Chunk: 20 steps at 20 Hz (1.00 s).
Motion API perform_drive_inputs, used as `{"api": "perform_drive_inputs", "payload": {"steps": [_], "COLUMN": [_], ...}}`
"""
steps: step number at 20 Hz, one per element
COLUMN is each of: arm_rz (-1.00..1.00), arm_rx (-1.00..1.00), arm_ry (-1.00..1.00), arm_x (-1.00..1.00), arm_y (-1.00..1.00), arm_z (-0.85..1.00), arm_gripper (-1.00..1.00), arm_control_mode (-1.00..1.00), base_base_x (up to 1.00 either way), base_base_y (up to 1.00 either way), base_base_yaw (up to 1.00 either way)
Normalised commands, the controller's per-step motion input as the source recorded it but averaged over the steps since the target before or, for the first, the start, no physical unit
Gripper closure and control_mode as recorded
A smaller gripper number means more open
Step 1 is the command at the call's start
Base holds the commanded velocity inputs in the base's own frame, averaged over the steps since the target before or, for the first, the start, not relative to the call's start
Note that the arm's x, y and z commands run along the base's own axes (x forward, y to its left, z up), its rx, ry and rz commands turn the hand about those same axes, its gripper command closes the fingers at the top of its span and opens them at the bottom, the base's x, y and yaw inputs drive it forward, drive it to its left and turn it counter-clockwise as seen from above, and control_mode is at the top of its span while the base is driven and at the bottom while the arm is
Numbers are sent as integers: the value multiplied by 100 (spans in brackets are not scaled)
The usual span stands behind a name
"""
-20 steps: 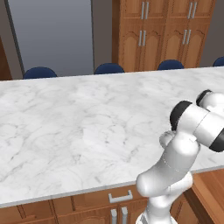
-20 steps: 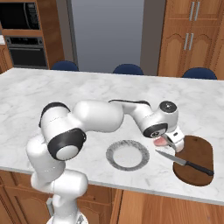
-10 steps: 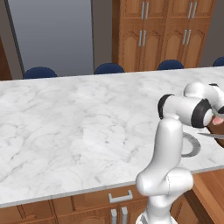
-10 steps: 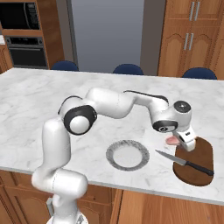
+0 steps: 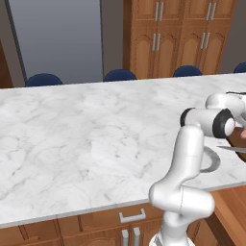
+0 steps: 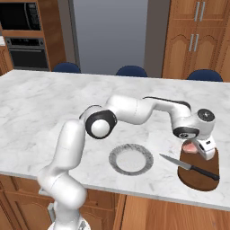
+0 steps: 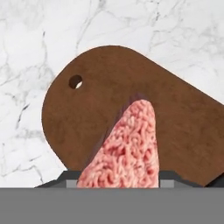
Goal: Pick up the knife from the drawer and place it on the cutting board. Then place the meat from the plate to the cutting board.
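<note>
Marble-topped white desk (image 6: 54, 103) spreads beneath the claw (image 6: 203, 149), which grips the small, soft, likely slippery pinkish-red meat chunk (image 6: 191, 147) by its sides, just above the dark brown wooden cutting board (image 6: 204, 179) and black-handled knife (image 6: 188, 166).

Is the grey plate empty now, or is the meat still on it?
Empty. The plate shows a bare centre; the meat hangs in the pincer over the cutting board.

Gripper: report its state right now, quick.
Gripper: closed on the meat, held just above the cutting board.
</note>
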Motion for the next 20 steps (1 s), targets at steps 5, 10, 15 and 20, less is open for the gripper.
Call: {"api": "perform_drive_inputs", "payload": {"steps": [5, 10, 15, 20], "arm_rz": [0, 0, 0, -3], "arm_rx": [0, 0, 0, 0], "arm_ry": [2, 2, -1, -2], "arm_x": [0, 0, 0, -4], "arm_y": [-3, -1, 0, 0], "arm_z": [-61, -46, -7, 33], "arm_gripper": [100, -100, -100, -100], "arm_control_mode": [-100, -100, -100, -100], "base_base_x": [0, 0, 0, 0], "base_base_y": [0, 0, 0, 0], "base_base_yaw": [0, 0, 0, 0]}}
